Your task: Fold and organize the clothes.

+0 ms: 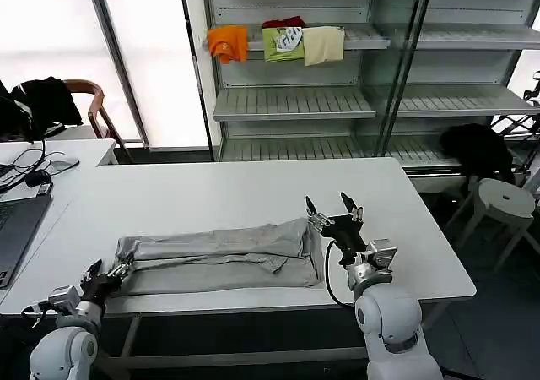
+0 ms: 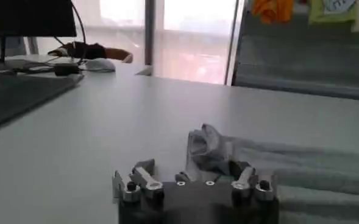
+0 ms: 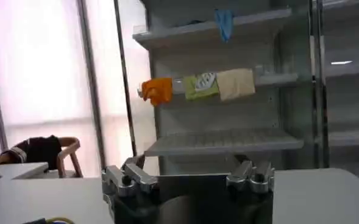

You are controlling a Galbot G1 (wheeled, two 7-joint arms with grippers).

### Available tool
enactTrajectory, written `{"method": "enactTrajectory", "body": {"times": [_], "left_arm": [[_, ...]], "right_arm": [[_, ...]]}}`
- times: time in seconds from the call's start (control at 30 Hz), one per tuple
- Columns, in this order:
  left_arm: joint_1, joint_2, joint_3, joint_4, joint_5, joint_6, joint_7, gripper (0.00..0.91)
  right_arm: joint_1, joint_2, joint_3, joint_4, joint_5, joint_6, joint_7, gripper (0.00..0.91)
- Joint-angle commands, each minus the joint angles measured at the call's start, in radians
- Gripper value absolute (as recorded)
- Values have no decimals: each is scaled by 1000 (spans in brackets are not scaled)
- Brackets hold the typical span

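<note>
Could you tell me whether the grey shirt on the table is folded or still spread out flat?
Folded. The grey shirt lies as a long narrow band across the table, its layers doubled lengthwise, not yet a compact stack.

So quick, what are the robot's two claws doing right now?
Left gripper: open, at the grey shirt's left end, holding nothing.
Right gripper: open, raised beside the shirt's right end, empty.

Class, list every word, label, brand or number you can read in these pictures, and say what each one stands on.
None can be read.
Green cloth on the shelf: a pale print, too blurred to read.
Grey shirt on the table: no lettering visible.
</note>
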Motion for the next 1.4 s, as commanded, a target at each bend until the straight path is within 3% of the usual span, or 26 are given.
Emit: {"method": "enactTrajectory", "body": {"times": [0.03, 0.07, 0.13, 0.2, 0.53, 0.87, 1.1, 1.2, 1.4], "left_arm": [[-7, -7, 7, 12, 9, -2, -12, 383], [-7, -8, 8, 12, 11, -3, -10, 202], [-6, -8, 9, 8, 21, -6, -5, 60], [-5, -8, 10, 5, 27, -10, -1, 0], [8, -13, 25, -12, 73, -38, 33, 0], [-4, 13, -40, -45, 120, -141, 62, 0], [-44, 135, -182, -6, 271, -154, 222, 0], [-76, 243, -224, 66, 399, -181, 275, 0], [-141, 420, -286, 207, 473, -207, 330, 0]], "right_arm": [[1, 1, 1, 2, 8, 3, 1, 907], [1, 1, 1, 2, 7, 2, 0, 907], [1, 0, 1, 3, 6, 1, 1, 907], [2, -1, 1, 3, 5, 0, 1, 907], [-1, 2, -1, 4, -3, -6, 6, 907], [-14, -5, 5, 9, -6, -8, 9, 907], [-14, -18, 11, 9, -5, -12, 12, 907], [-14, -23, 11, 6, -5, -14, 13, 907], [-16, -33, 14, -8, -4, -15, 14, 907]]}}
